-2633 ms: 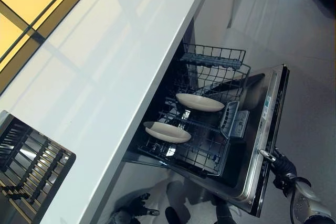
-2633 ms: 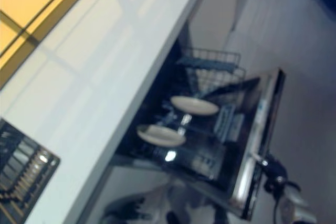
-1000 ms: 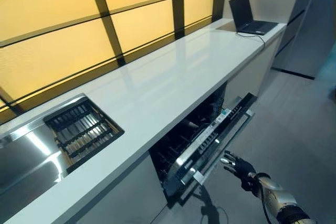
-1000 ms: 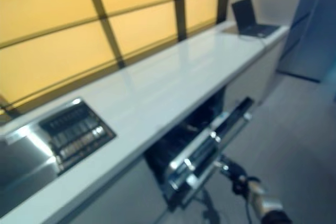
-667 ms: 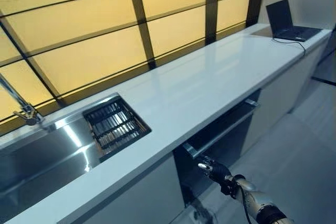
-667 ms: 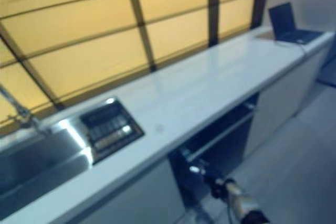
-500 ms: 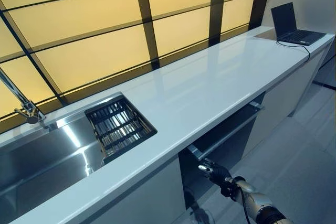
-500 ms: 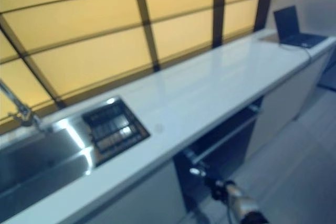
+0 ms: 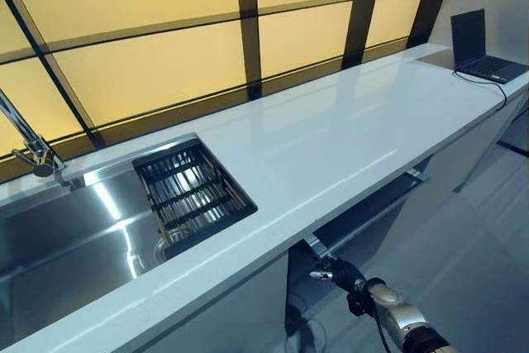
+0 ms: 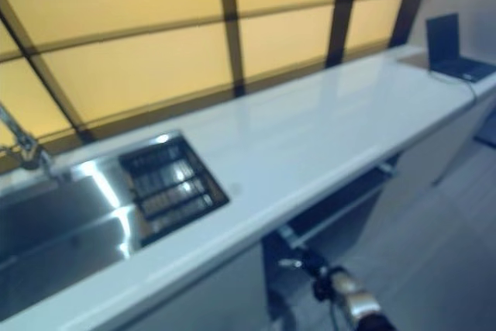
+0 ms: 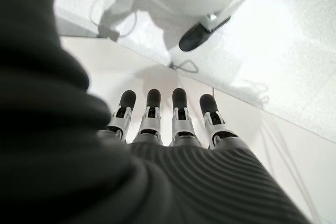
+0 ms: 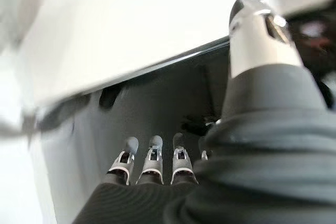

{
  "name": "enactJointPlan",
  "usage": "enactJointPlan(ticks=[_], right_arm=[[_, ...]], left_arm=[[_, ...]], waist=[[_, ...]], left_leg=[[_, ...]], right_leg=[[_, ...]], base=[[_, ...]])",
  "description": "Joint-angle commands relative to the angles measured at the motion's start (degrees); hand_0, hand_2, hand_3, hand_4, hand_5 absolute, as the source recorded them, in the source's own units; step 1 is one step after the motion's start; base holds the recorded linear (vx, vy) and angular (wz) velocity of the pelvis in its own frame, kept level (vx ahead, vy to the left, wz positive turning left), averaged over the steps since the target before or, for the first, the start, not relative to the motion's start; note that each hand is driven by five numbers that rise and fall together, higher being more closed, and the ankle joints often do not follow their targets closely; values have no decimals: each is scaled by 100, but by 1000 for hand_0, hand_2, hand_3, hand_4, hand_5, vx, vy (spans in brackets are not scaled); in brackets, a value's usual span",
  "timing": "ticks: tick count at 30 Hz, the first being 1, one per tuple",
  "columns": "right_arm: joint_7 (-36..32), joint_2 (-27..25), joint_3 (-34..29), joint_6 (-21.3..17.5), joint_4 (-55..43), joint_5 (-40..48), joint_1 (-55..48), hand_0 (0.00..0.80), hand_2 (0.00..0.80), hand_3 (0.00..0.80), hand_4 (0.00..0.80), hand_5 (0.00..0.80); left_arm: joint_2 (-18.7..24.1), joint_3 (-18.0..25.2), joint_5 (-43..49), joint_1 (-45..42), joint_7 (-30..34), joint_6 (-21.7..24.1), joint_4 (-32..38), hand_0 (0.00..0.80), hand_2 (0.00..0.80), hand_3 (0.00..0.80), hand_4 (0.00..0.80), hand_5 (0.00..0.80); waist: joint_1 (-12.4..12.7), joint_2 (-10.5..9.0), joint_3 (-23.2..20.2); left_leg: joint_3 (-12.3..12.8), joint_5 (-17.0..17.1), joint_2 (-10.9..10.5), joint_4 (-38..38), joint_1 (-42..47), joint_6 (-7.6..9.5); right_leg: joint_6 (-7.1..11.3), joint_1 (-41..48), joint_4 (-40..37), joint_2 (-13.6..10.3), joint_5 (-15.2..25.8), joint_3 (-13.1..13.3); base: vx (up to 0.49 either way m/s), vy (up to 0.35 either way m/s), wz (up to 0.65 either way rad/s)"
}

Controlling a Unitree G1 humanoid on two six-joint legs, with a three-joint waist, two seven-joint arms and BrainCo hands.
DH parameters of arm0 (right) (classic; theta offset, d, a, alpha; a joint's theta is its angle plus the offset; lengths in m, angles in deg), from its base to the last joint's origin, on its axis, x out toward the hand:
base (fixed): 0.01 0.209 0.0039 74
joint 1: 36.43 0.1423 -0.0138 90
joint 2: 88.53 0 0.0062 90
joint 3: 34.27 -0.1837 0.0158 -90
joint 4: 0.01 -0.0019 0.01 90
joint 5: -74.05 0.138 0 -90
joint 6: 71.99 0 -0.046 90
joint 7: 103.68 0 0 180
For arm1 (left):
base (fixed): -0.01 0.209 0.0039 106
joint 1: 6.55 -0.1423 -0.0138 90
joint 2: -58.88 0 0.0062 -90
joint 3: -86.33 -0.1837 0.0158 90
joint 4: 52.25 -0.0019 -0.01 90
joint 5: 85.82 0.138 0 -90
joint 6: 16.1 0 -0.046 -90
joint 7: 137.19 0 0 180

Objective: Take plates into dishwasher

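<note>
No plates show in any view. Under the white counter (image 9: 331, 130) the dishwasher door (image 9: 368, 214) stands almost upright, leaving a narrow dark gap below the counter's edge. My right hand (image 9: 334, 273) reaches to the door's upper left part, open, with its straight fingers (image 12: 152, 162) against the dark door face. The left hand (image 11: 173, 145) shows only in its wrist view, open, holding nothing, its fingers pointing at a pale cabinet front.
A steel sink (image 9: 58, 233) with a faucet (image 9: 29, 153) lies at the counter's left end, a dark rack (image 9: 192, 192) set in it. A laptop (image 9: 483, 51) sits at the counter's far right end. Grey floor (image 9: 488, 237) spreads to the right.
The camera has lifted and turned. The dishwasher door has swung up from wide open to almost closed, with my right hand following it. The two plates in the rack are now hidden behind it.
</note>
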Motion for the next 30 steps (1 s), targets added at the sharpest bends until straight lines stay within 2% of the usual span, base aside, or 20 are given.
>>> enactJointPlan(ticks=[1,5,6,8,11,14,15,16,17,18,21,24,25,27,29,30], right_arm=[[231,-334,28,-483,-623,-280,49,0,0,0,0,0],[333,-341,-187,-446,-884,-304,-638,0,0,0,0,0],[400,-252,-252,-522,-939,-479,-1016,0,0,0,0,0],[432,-200,-268,-602,-946,-697,-1225,0,0,0,0,0],[567,-126,-195,-694,-805,-1142,-1487,0,0,0,0,0],[785,-56,-71,-716,-452,-1358,-1561,0,0,0,0,0],[916,0,3,-678,-209,-1329,-1539,0,0,0,0,0],[938,15,26,-674,-131,-1296,-1522,0,0,0,0,0],[964,35,43,-727,83,-1249,-1476,0,0,0,0,0],[1057,103,44,-750,294,-1217,-1475,0,0,0,0,0],[1069,130,52,-787,583,-1142,-1454,0,0,0,0,0],[1056,90,22,-848,711,-1157,-1490,0,0,0,0,0],[1050,48,3,-842,690,-1108,-1523,0,0,0,0,0],[1093,40,-28,-825,687,-1064,-1569,0,0,0,0,0],[1146,36,-111,-685,671,-998,-1686,0,0,0,0,0],[1224,57,-179,-604,716,-967,-1779,0,0,0,0,0]], left_arm=[[156,175,-105,180,-260,-19,-3,0,0,0,0,0],[230,554,-232,45,-303,3,-8,0,0,0,0,0],[253,749,-314,-52,-291,35,59,0,0,0,0,0],[273,855,-371,-88,-280,64,99,0,0,0,0,0],[362,1056,-502,-25,-255,88,113,0,0,0,0,0],[459,1069,-526,118,-151,78,112,0,0,0,0,0],[501,1031,-540,240,-106,61,78,0,0,0,0,0],[511,1017,-555,275,-112,55,60,0,0,0,0,0],[526,996,-544,365,-102,25,32,0,0,0,0,0],[574,905,-545,477,-58,54,-60,0,0,0,0,0],[454,878,-546,523,-83,122,-75,0,0,0,0,0],[308,788,-512,409,-71,242,-4,0,0,0,0,0],[234,734,-430,288,-62,268,97,0,0,0,0,0],[186,712,-413,201,-53,273,166,0,0,0,0,0],[131,685,-397,146,-3,279,173,0,0,0,0,0],[101,671,-350,131,60,289,147,0,0,0,0,0]], waist=[[230,-18,-19],[218,-144,-97],[221,-200,-115],[222,-227,-115],[209,-286,-176],[204,-289,-245],[208,-284,-264],[206,-284,-266],[226,-273,-276],[297,-336,-303],[405,-264,-331],[465,-151,-272],[483,-79,-214],[473,-13,-176],[379,77,-128],[281,79,-130]], left_leg=[[-28,-559,-263,48,26,420],[-216,-624,-261,75,28,464],[-303,-668,-255,97,28,469],[-391,-667,-242,105,8,475],[-675,-611,-243,97,-130,495],[-983,-507,-290,128,-285,547],[-1176,-439,-322,160,-369,564],[-1233,-417,-333,165,-390,567],[-1340,-328,-329,162,-450,532],[-1454,-274,-443,242,-611,522],[-1564,-5,-369,291,-883,238],[-1490,217,-227,352,-1141,-44],[-1414,411,-153,287,-1226,-197],[-1218,522,-105,210,-1275,-286],[-615,515,-5,289,-1387,-361],[-212,307,30,639,-1367,-340]], right_leg=[[582,-46,1100,-487,284,673],[622,-47,1117,-444,377,853],[645,-91,1064,-391,419,913],[631,-89,996,-326,356,963],[586,-12,994,-33,73,1238],[528,30,1298,310,-161,1569],[469,8,1465,521,-282,1748],[451,5,1496,569,-326,1779],[347,97,1379,668,-534,1805],[300,200,1277,673,-544,1717],[0,497,780,884,-1089,1593],[-209,646,669,1021,-1272,1460],[-306,748,545,1121,-1239,1405],[-339,809,420,1170,-1191,1310],[-369,891,293,1167,-1146,1082],[-380,890,236,1060,-1130,814]], base=[[12,38,6],[2,21,19],[-45,-26,34],[-70,-56,28],[-159,-136,39],[-236,-166,65],[-234,-154,79],[-303,-199,88],[-299,-215,81],[-332,-250,73],[-284,-201,49],[-226,-160,36],[-230,-163,41],[-197,-108,34],[-232,-45,72],[-309,34,118]])
